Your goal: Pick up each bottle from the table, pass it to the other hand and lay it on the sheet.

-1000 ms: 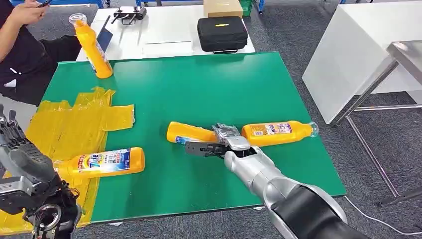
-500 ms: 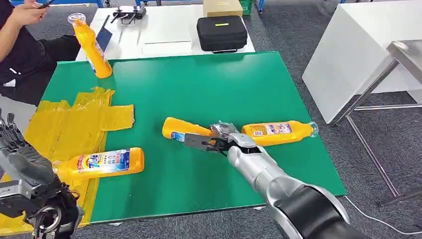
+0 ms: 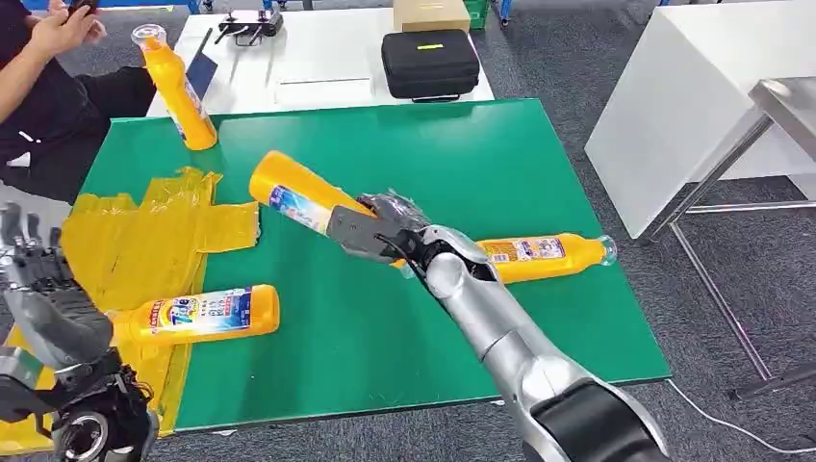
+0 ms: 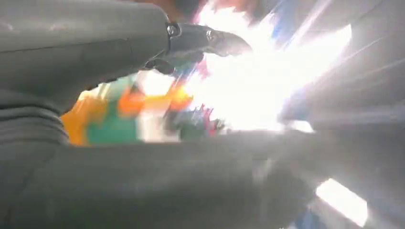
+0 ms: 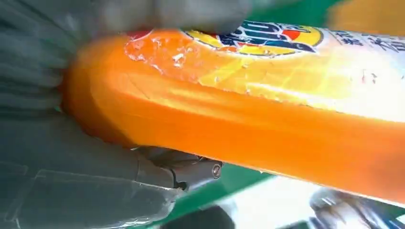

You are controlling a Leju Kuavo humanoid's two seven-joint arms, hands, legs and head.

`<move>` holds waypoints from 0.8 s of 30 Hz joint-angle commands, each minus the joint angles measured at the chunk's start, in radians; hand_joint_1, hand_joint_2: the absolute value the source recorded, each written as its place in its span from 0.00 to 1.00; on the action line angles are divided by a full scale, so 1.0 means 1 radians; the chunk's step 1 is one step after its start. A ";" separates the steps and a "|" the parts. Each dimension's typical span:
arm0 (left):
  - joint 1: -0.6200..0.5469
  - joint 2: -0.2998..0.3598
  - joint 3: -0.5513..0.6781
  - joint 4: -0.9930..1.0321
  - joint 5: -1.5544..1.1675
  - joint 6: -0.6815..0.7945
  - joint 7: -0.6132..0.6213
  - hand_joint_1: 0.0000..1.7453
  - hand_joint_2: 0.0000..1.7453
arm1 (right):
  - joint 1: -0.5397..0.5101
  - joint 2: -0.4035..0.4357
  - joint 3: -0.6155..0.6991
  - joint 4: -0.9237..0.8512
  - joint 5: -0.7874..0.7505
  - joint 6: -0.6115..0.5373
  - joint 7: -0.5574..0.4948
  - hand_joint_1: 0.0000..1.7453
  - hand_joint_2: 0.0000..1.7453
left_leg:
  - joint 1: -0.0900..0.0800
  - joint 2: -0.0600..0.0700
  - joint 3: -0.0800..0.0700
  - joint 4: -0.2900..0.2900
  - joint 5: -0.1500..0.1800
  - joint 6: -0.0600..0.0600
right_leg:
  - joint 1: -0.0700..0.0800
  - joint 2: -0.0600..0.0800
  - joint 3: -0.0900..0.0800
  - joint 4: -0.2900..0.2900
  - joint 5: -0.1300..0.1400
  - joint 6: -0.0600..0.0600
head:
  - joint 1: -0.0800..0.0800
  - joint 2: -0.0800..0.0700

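While the right hand (image 3: 370, 229) is gripping an orange bottle (image 3: 300, 196) near its neck and holding it tilted above the green table (image 3: 404, 154), a second bottle (image 3: 539, 256) is lying on the table just beside that arm. The left hand (image 3: 43, 303) is hovering high at the table's left edge with fingers spread and nothing in them. A third bottle (image 3: 197, 315) is lying partly on the yellow sheet (image 3: 144, 236), and a fourth (image 3: 178, 91) is standing at the far corner near a seated person (image 3: 38, 87)

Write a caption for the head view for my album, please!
Robot's right hand lifts an orange bottle above the green table.
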 commanded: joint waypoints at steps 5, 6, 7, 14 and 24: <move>-0.006 0.040 -0.053 0.139 0.483 -0.423 0.255 0.00 1.00 | 0.094 -0.042 0.026 -0.394 -0.091 0.043 0.006 1.00 1.00 | 0.000 0.000 0.002 -0.001 -0.001 -0.001 | 0.000 -0.001 0.003 -0.001 -0.001 -0.002 | 0.000 0.000; -0.004 0.047 -0.080 0.165 0.554 -0.466 0.284 0.00 1.00 | 0.100 -0.039 0.048 -0.415 -0.091 0.041 0.008 1.00 1.00 | 0.000 0.001 0.004 -0.001 -0.002 -0.002 | 0.001 -0.001 0.005 -0.001 -0.002 -0.003 | 0.000 0.000; -0.005 0.050 -0.103 0.184 0.600 -0.497 0.294 0.00 1.00 | 0.108 -0.035 0.067 -0.432 -0.091 0.041 0.010 1.00 1.00 | 0.001 0.001 0.006 -0.001 -0.003 -0.002 | 0.001 -0.001 0.006 -0.001 -0.003 -0.003 | 0.001 0.000; -0.102 0.069 -0.234 0.270 0.696 -0.538 0.308 0.00 1.00 | 0.118 -0.029 0.252 -0.348 -0.050 -0.047 0.028 1.00 1.00 | 0.000 0.000 0.004 -0.002 -0.001 -0.001 | 0.001 -0.002 0.004 -0.002 -0.002 -0.002 | 0.000 0.000; -0.211 0.038 -0.302 0.310 0.700 -0.502 0.331 0.00 1.00 | 0.054 0.066 0.334 -0.089 -0.076 -0.051 0.080 1.00 1.00 | 0.000 0.000 0.001 -0.001 0.000 -0.001 | 0.000 -0.002 0.002 -0.001 -0.001 -0.002 | 0.000 0.000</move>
